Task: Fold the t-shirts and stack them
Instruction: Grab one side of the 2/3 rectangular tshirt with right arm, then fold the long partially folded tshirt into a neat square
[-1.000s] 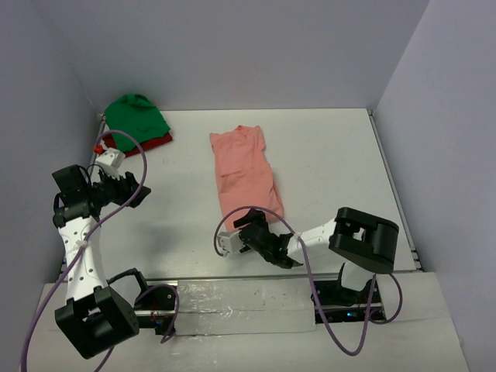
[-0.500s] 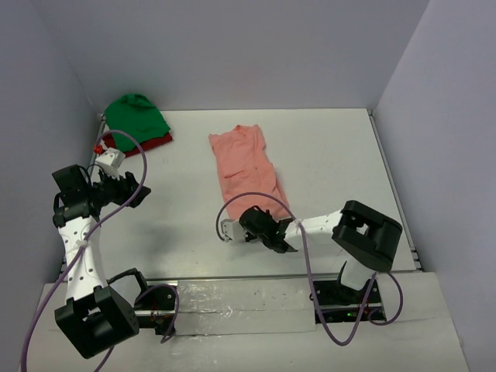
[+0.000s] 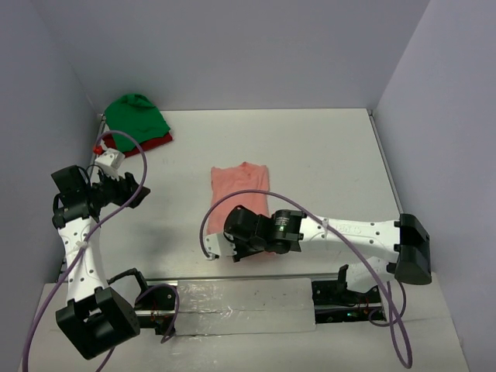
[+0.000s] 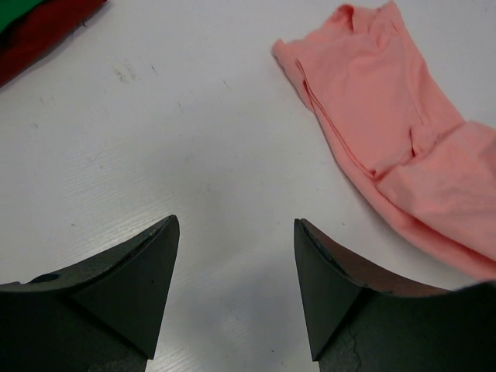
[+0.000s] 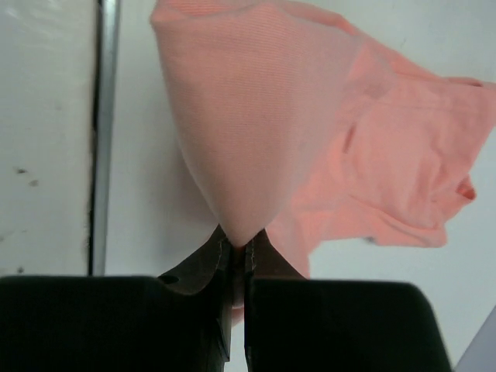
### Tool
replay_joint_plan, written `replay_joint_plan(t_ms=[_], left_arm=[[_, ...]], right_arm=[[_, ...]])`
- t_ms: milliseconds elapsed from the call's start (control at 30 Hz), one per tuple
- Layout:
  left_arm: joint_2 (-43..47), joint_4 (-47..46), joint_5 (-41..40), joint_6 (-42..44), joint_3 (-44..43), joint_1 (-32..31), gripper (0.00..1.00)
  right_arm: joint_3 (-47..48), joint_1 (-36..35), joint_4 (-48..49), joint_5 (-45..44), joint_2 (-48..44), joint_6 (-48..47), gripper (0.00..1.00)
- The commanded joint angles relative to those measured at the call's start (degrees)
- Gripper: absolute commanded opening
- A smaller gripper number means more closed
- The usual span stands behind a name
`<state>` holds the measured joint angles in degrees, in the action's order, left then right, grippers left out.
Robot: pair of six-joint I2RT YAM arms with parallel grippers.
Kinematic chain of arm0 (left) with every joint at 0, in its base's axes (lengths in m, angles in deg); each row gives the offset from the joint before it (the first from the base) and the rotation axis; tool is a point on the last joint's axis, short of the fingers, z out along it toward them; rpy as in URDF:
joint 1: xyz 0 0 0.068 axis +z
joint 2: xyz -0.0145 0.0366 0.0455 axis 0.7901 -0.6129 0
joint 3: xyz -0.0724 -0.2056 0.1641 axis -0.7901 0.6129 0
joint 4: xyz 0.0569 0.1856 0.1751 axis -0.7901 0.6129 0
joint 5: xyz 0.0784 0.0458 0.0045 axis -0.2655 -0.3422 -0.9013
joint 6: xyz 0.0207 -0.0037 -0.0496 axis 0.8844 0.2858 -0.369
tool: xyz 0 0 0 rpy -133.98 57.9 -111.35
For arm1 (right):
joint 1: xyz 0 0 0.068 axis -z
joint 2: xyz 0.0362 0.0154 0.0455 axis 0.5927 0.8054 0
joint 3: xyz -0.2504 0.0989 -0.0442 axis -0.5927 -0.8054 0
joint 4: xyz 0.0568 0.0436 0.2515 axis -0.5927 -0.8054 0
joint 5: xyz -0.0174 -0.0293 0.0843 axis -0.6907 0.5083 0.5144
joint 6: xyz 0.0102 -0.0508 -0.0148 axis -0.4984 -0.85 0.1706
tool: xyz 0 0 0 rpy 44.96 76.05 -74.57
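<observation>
One shirt in play: the salmon-pink soft cloth t-shirt [image 3: 241, 186] is lying near the middle of the white worktop [image 3: 333, 155], collar end pointing to 12 o'clock, near hem lifted. Right hand [image 5: 236, 248] is clenching that hem at the shirt's 6 o'clock; the wrist view is showing cloth tenting up out of the closed fingers. It's a single pinch point, so the hem is hanging in a cone, not flat. Left hand [image 4: 235, 232] is hovering released at the worktop's 9 o'clock, fingers apart, nothing in them, well apart from the pink shirt. The bright green cloth t-shirt [image 3: 136, 116] is sitting on the dark red cloth t-shirt [image 3: 159, 141] at 10 o'clock, by the far-left corner.

I'm reading the step as the crosswise fold, hem going over toward the collar. Doing it well:
- Be carrying the hem low and straight toward 12 o'clock, so the bottom layer isn't dragging along.
- Be laying it down with edges matching before letting go.

Risk I'm seeing: the one-point pinch skewing the fold, with the hem bunching to one side. The left hand taking the other hem corner would be squaring it up. Can't tell whether the pinch is catching every layer.
</observation>
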<state>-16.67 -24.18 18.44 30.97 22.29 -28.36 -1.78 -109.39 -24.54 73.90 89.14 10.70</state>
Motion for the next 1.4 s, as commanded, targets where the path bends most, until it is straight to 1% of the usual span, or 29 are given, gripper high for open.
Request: replay_joint_plan(t_ms=[0,100,133,167,233,300,333,400,433,500,567,667,833,900,933,967,1000,1033,1067,1100,1133,1167,1200,1233,1267,1300,1367], left_arm=[[1.2,1.2,2.5,1.4,-0.9,0.7,0.70],[1.2,1.5,2.9,1.5,-1.1,0.7,0.70],[1.2,1.5,2.8,1.5,-1.2,0.8,0.70],[1.2,1.7,3.0,1.5,-1.3,0.8,0.70],[1.2,1.9,3.0,1.6,-1.5,0.8,0.70],[1.3,1.9,3.0,1.6,-1.5,0.8,0.70],[1.5,1.9,3.0,1.6,-1.5,0.9,0.70],[1.5,1.8,3.2,1.6,-1.4,0.9,0.70],[1.5,1.8,3.2,1.5,-1.5,0.9,0.70],[1.2,2.2,3.3,1.7,-1.7,0.9,0.70],[1.2,2.3,3.5,1.8,-1.8,0.9,0.70],[1.3,2.2,3.5,1.9,-1.6,1.0,0.70],[0.8,2.1,3.7,2.1,-1.6,1.0,0.70],[0.7,2.7,3.9,2.4,-1.7,1.0,0.70],[0.8,2.9,4.1,2.7,-1.7,1.0,0.70],[1.0,3.1,4.1,2.7,-1.7,1.0,0.70],[1.1,3.0,4.2,2.7,-1.6,1.0,0.70],[1.7,3.1,4.5,2.7,-1.6,1.2,0.70],[1.8,2.9,4.6,2.6,-1.5,1.1,0.70],[1.9,2.9,4.6,2.6,-1.5,1.2,0.70],[1.9,2.9,4.7,2.6,-1.6,1.3,0.70],[1.8,3.0,4.9,2.8,-1.6,1.2,0.70],[1.3,3.5,5.1,3.2,-1.6,1.2,0.70],[1.1,3.6,5.3,3.3,-1.7,1.2,0.70],[1.0,3.7,5.4,3.4,-1.7,1.2,0.70],[0.9,3.7,5.4,3.4,-1.8,1.3,0.70],[1.1,3.7,5.4,3.4,-1.6,1.3,0.70]], right_arm=[[8.8,-0.5,-13.9,7.8,-2.5,3.4,0.00],[9.6,0.4,-11.8,2.8,-3.7,1.4,0.00],[9.4,1.0,-8.8,-1.7,-3.3,-0.1,0.00],[9.5,2.0,-8.1,-2.5,-2.7,-1.2,0.00],[11.2,6.3,-5.6,-3.6,0.2,-2.6,0.00],[13.9,9.1,-5.4,-3.1,2.7,-4.1,0.00],[14.2,11.1,-2.5,-4.5,4.9,-5.2,0.00],[15.3,12.6,-0.3,-6.6,7.1,-7.3,0.00],[15.6,13.8,2.7,-7.3,9.1,-8.6,0.00],[17.7,14.4,5.3,-8.2,12.4,-10.4,0.00],[20.1,15.0,5.7,-8.4,14.7,-12.1,0.00],[21.1,15.1,9.1,-8.6,18.2,-14.7,0.00],[18.6,15.4,21.5,-11.5,22.4,-20.9,0.00],[18.5,16.0,26.0,-11.5,25.1,-21.2,0.00],[18.7,16.5,28.1,-12.0,26.0,-21.4,0.20],[17.9,17.1,32.1,-12.7,27.1,-21.2,0.34],[17.3,19.0,35.9,-13.6,29.3,-21.0,0.52],[16.9,19.8,44.6,-16.2,30.5,-21.4,0.68],[15.6,20.7,51.5,-18.6,32.0,-21.4,0.70],[16.0,22.5,62.0,-21.4,35.8,-20.8,0.78],[18.8,23.2,65.2,-24.2,37.7,-20.4,0.78],[19.6,23.9,69.4,-29.3,39.4,-20.1,0.78],[20.5,25.0,74.9,-31.1,41.6,-19.3,0.79],[21.4,25.5,77.4,-32.8,42.2,-19.1,0.79],[21.3,25.7,81.8,-36.9,42.8,-19.5,0.79],[21.5,25.9,86.6,-38.6,43.4,-20.0,0.79],[20.0,26.2,89.5,-40.5,42.1,-19.9,0.78]])
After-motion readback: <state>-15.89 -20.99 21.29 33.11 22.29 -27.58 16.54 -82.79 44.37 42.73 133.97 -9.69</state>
